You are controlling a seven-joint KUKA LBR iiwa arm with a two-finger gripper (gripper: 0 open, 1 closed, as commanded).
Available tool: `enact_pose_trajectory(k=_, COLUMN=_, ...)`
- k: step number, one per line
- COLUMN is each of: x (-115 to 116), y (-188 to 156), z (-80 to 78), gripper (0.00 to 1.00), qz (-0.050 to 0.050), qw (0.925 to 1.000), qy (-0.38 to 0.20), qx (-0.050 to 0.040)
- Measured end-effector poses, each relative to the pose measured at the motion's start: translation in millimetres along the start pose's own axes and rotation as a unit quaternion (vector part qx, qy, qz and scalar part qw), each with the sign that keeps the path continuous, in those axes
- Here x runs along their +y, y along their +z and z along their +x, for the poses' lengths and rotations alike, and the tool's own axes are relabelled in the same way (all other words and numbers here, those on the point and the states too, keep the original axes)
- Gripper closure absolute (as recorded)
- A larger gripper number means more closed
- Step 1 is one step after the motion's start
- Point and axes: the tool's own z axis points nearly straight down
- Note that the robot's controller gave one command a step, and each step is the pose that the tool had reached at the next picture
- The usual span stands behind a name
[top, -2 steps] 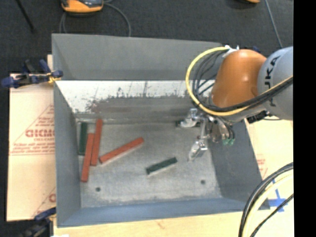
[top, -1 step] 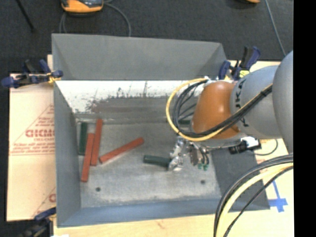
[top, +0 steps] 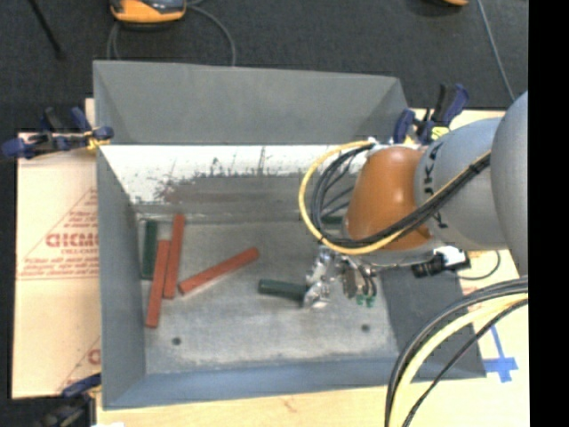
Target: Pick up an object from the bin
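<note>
My gripper (top: 318,294) hangs low over the right middle of the bin floor, under the orange cover. Its metal fingertips sit at the right end of a short dark green stick (top: 279,288) that lies flat on the floor, pointing left. Whether the stick is between the fingers I cannot make out. To the left, a red-orange stick (top: 219,270) lies slanted, apart from the gripper.
At the bin's left lie two more red-orange sticks (top: 174,244) (top: 158,285) and a dark green stick (top: 148,249), close together and roughly upright in the view. The arm and its cables cover the bin's right side.
</note>
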Motion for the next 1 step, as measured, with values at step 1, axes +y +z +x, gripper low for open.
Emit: enact_pose_trajectory(k=1, x=-31.2, y=-141.3, z=-30.5, gripper=1.00, qz=0.000, qw=0.9999, qy=-0.013, qx=-0.0021)
